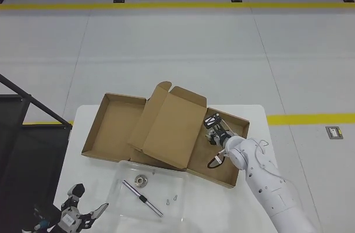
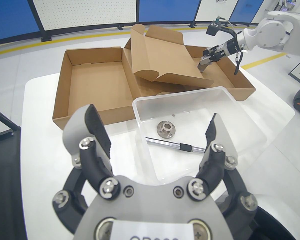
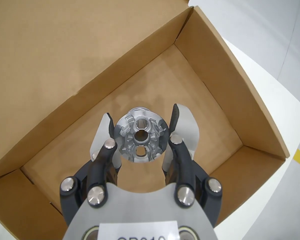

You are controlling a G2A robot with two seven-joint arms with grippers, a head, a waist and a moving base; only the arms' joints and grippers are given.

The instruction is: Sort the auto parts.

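Observation:
My right gripper [image 3: 142,121] is opening around a grey cast metal hub [image 3: 140,138] with holes, held above the floor of the right cardboard box [image 3: 215,101]. From above, that gripper [image 1: 215,135] hangs over the same box [image 1: 238,125], beside its folded-back cardboard lid [image 1: 169,125]. A clear plastic tray [image 2: 140,106] holds a small round flange [image 2: 166,127] and a metal rod [image 2: 175,146] with a black sleeve; two small screws [image 1: 170,200] lie in it too. My left gripper [image 2: 155,126] stands open near the table's front left corner [image 1: 84,211], short of the tray.
An open cardboard box [image 1: 116,125] sits at the back left of the white table [image 1: 256,201]. The right box's lid is folded back towards the left one. A black frame [image 1: 14,134] stands off the table's left side.

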